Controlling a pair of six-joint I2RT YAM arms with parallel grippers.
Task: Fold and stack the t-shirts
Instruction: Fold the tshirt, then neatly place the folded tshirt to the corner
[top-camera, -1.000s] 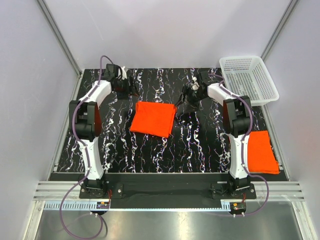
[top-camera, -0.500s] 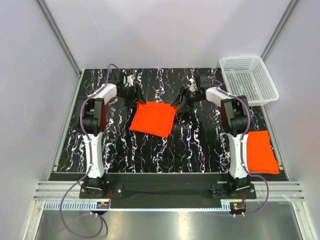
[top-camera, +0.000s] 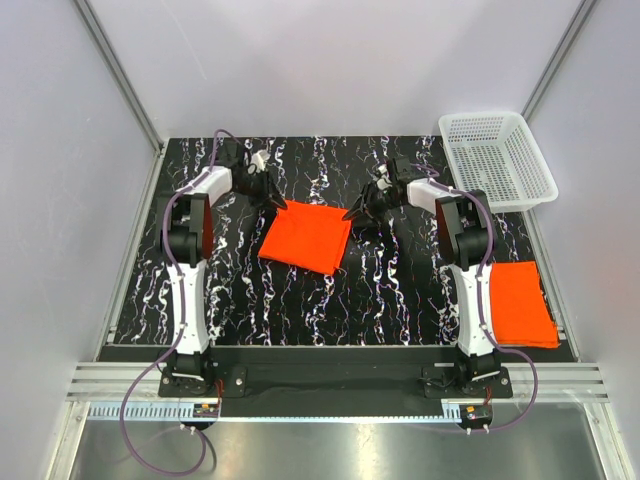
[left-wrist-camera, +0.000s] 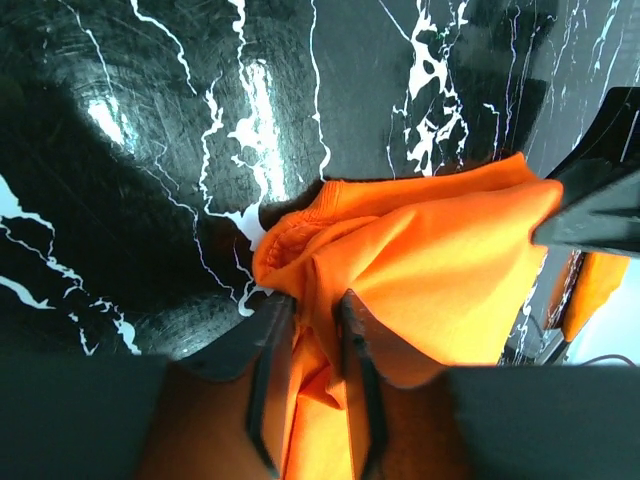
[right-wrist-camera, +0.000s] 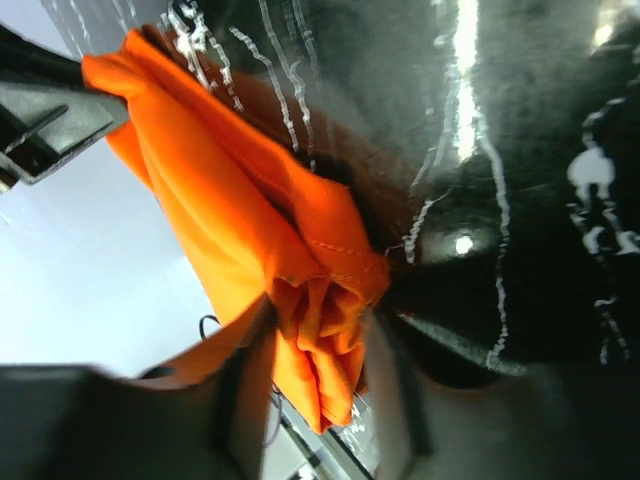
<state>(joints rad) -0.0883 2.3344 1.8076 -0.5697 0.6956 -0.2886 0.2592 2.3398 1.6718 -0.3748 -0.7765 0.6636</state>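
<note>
T-shirt (top-camera: 305, 237), folded, lies flat on the table (top-camera: 400, 290), left of and nearer than the white basket (top-camera: 497, 158). Its far edge runs left to right; left gripper (left-wrist-camera: 310, 305) and right gripper (right-wrist-camera: 320, 340) each hold jaws pinched on one far corner, bunching the cloth, equally near.

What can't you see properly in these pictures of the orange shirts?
Top view: the right arm hides part of the side t-shirt.
Top view: the left gripper and right gripper look too small to show their hold on the middle t-shirt.
Wrist views: cut off most of that shirt.
</note>
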